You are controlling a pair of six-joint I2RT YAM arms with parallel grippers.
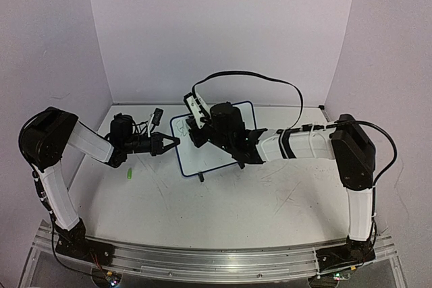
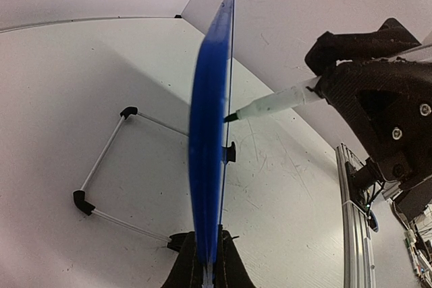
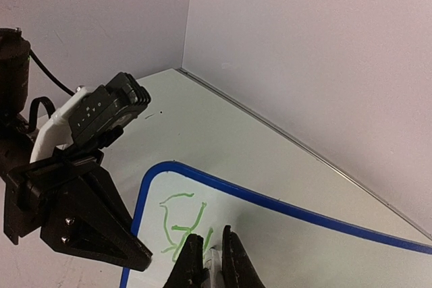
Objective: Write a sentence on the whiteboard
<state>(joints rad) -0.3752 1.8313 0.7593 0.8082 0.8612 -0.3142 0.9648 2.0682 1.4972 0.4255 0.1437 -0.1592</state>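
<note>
Small rectangular whiteboard: white writing face, blue frame; edge-on in the left wrist view it reads as solid blue. 
Thin handwritten lettering at the board's left end: green strokes, faint on the white. 
Slim marker pen: white barrel, dark tip. 
Small loose cap on the left of the table: bright green. 
Left gripper and right gripper: matt black; arm links white with black joints. 
Thin wire stand: pale rods, black corner pieces. 
Flat table top: white, marked with fine dark scuff lines. 
Far wall: plain pale lilac.
</note>
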